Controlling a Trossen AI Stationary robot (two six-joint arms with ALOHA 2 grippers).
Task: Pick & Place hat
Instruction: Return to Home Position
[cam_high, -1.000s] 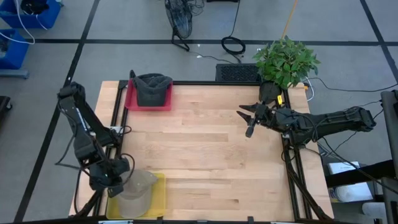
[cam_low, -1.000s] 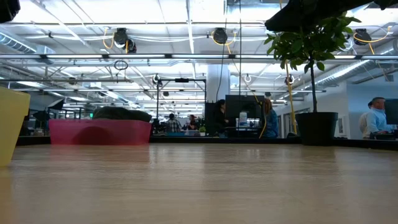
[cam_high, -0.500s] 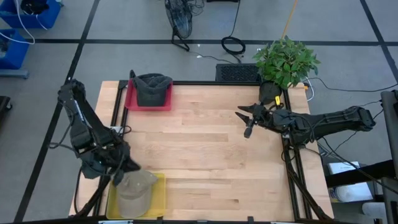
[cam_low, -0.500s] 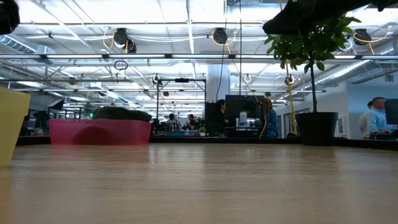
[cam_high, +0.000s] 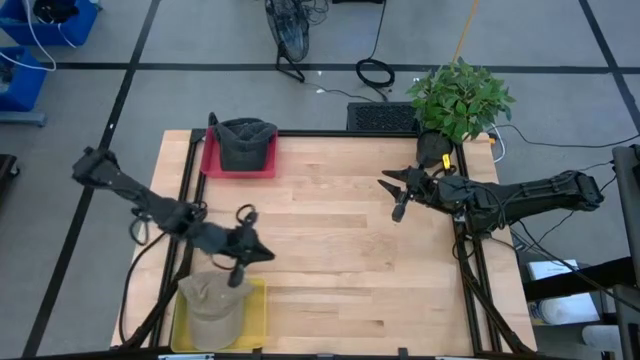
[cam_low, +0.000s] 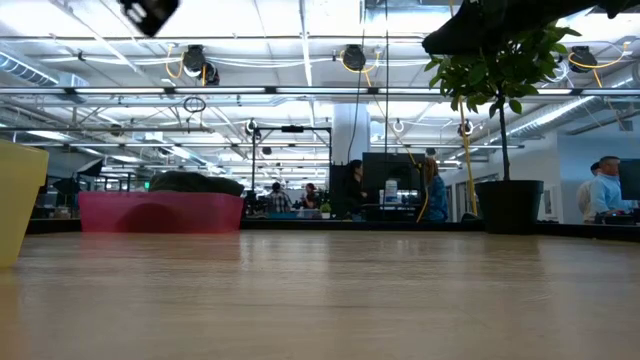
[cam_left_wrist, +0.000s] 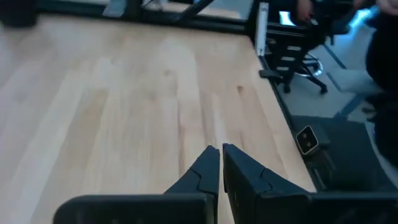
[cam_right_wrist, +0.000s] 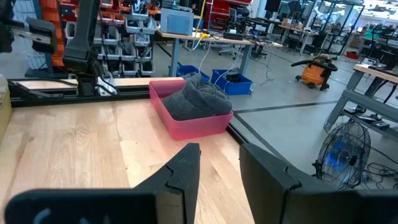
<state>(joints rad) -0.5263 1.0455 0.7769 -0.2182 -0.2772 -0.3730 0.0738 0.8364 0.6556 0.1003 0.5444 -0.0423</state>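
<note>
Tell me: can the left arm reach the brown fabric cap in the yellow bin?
Probably yes: the left gripper hovers shut beside the yellow bin, and nothing covers the brown fabric cap.

L hand (cam_left_wrist: 219, 149) closed tight, R hand (cam_right_wrist: 219, 152) spread; both arms outstretched.

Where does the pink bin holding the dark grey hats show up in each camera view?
High view: the pink plastic bin sits at the table's top-left corner.
Low view: bin left of centre, at the far edge.
Left wrist view: not in it.
Right wrist view: bin mid-picture.
Shared landmark: the light wooden tabletop, seen in all four.
</note>
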